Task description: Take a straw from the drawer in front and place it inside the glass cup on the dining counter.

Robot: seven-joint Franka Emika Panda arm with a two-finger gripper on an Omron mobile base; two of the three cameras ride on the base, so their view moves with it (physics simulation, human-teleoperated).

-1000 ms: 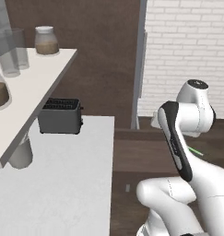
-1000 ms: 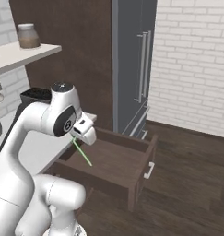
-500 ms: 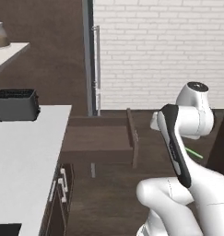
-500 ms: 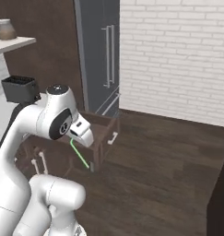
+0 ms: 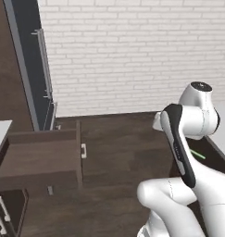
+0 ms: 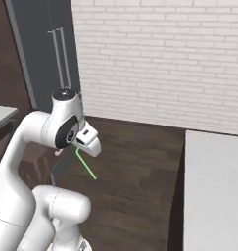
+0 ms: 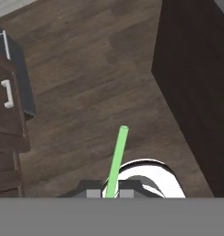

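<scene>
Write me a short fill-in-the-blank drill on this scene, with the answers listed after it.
1. The gripper is shut on the light ____ straw.
2. In the left base view, the drawer stands ____, pulled out of its cabinet.
3. The wall behind the scene is built of white ____.
4. In the right base view, the counter has a ____ top.

Missing words: green; open; brick; white

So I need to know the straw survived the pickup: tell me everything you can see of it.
The straw is thin and light green, plastic by its look, with a bend showing near the claw. Its upper end is pinched in the shut claw; the rest juts out free over the dark wood floor, touching nothing else. In the right base view it slants downward.
</scene>
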